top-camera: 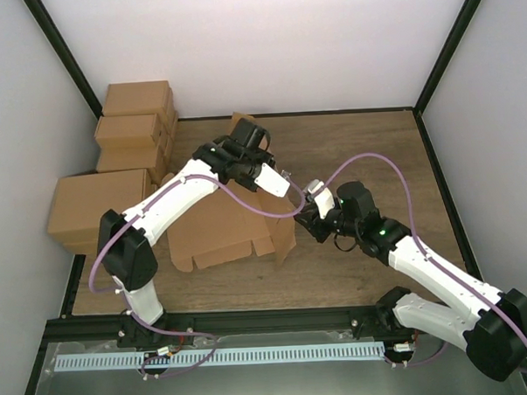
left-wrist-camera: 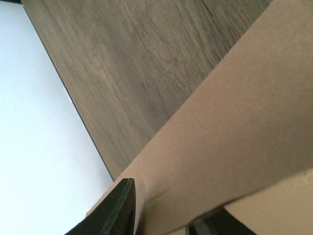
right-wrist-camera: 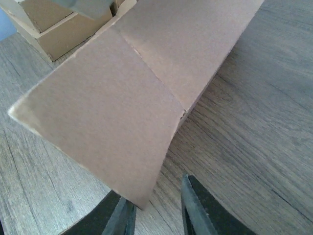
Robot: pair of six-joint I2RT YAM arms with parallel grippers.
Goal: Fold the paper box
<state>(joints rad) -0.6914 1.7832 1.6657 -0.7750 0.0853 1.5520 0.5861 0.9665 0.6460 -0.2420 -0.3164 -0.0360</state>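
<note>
left claw (left-wrist-camera: 162, 221) over paper box (left-wrist-camera: 234, 137)

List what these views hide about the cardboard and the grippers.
Left wrist view: the plain brown corrugated cardboard sheet covers one finger of the left gripper; grip unclear.
Top view: right gripper fingertips too small.
Right wrist view: sheet's far end cut off at top edge.

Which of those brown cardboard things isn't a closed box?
The paper box mid-table: spread open with notched flaps showing. The cartons stacked at the left are all closed.
</note>
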